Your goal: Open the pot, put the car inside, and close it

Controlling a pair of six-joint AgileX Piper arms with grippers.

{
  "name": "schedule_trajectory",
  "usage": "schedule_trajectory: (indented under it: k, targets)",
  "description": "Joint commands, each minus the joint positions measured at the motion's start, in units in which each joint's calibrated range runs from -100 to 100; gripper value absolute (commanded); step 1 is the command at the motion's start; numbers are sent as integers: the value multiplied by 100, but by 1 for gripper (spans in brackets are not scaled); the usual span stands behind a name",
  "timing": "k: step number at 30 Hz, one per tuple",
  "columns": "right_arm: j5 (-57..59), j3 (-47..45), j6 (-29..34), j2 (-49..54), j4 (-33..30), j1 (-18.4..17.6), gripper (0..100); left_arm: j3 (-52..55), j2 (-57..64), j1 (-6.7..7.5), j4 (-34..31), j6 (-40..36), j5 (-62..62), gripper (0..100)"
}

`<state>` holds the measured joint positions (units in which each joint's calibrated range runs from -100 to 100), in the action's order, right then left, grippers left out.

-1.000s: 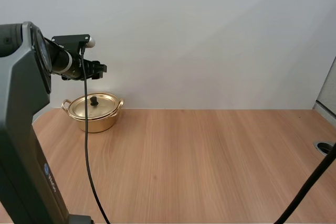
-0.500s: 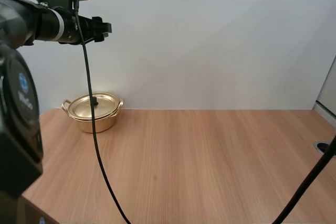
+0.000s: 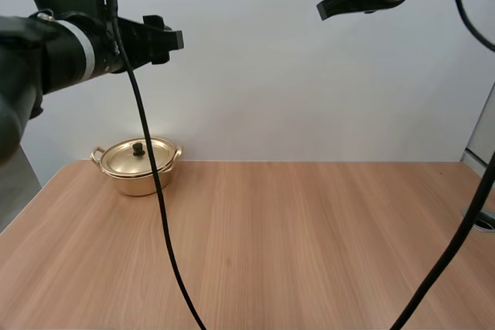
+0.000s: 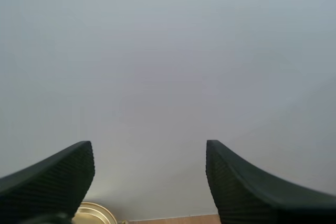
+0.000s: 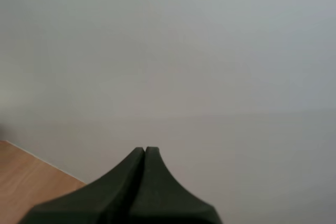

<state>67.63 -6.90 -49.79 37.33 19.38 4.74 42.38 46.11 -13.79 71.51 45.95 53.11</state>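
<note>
Left gripper [image 3: 172, 39] is held high in the air, well apart from the gold pot [image 3: 138, 169] below it. In the left wrist view its fingers [image 4: 58, 174] are seen spread apart with nothing between them, and a bit of the pot is seen just beside one finger. The pot is set at the far left corner of the wooden table [image 3: 294, 245], lid [image 3: 141, 157] seated on it, black knob [image 3: 138, 147] upright. Right gripper [image 3: 325, 10] is held high above the table, well apart from the pot, fingers pressed together into one wedge, nothing gripped.
</note>
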Motion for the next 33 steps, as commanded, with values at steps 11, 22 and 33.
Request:
schedule_trajectory:
  k: [11, 22, 33]
  targets:
    - [-424, -481, -85, 619, 565, 3, 0, 718, 3188, 69, -434, -502, 60, 99]
    - [-1008, -2040, -60, 2959, 290, 3, 0, 937, 3058, 1402, -4491, -3078, -1676, 99]
    - [-881, -3740, 888, 4764, -355, 5, 0, 1672, 4327, 1650, -7779, -5899, -939, 99]
